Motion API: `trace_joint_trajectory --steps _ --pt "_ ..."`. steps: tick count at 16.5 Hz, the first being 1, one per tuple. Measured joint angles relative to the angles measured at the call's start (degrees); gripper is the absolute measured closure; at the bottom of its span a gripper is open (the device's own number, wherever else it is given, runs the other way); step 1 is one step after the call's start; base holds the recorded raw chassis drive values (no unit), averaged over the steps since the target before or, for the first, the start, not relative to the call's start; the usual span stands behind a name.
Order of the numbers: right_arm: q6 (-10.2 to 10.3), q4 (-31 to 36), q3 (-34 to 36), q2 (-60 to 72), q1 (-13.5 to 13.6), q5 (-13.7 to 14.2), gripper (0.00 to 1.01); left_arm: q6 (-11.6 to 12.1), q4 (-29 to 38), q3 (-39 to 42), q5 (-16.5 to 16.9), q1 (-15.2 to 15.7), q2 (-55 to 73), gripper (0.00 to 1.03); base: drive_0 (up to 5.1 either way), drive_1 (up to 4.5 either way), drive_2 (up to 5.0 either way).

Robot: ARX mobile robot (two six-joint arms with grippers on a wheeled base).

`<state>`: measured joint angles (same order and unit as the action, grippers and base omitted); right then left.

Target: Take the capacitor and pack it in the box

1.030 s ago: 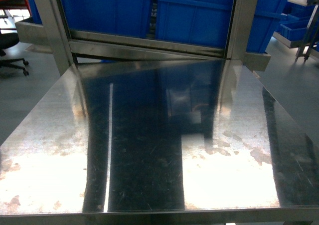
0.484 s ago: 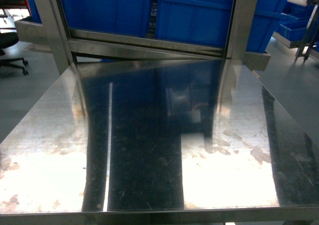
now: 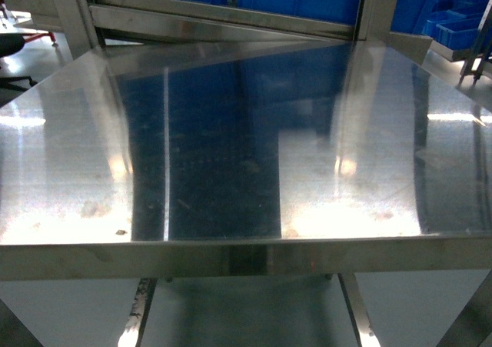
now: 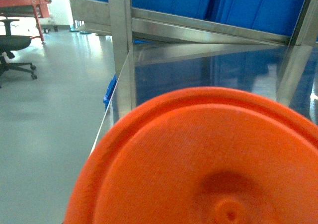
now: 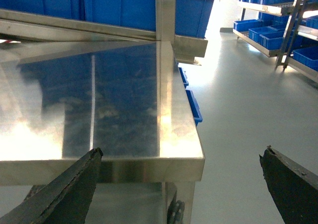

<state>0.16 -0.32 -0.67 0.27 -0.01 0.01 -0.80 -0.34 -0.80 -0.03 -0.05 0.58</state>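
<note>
The right gripper (image 5: 181,184) stands wide open in the right wrist view, its 2 dark, rough-edged fingertips (image 5: 64,189) spread to the lower corners of the picture, holding nothing and touching nothing, hanging in front of the near edge of the steel table (image 5: 124,110). The left gripper itself cannot be made out: the left wrist view is filled in its lower part by the capacitor, a round orange disc (image 4: 208,164) with a raised rim, a fine matte grain and a small dimple near its middle, so I cannot tell how its jaws stand, though they most likely hold the disc. The box does not show in any view. The table (image 3: 69,170) is brushed stainless sheet, glossy, scuffed and stained near the front, with a folded front lip and steel uprights at the back. Behind the uprights sit large blue plastic bins (image 5: 119,5), mirrored darkly in the top. To the right stand shelves of smaller blue bins (image 5: 278,30) on a grey floor; an office chair (image 4: 15,47) stands far left.
</note>
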Motion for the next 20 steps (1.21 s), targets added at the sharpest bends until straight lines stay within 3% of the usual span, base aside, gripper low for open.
trace_joint_trajectory --steps 20 --pt "-0.1 -0.1 0.0 0.0 0.0 0.0 0.03 0.0 -0.2 0.0 0.0 0.0 0.0 0.6 0.0 0.0 0.0"
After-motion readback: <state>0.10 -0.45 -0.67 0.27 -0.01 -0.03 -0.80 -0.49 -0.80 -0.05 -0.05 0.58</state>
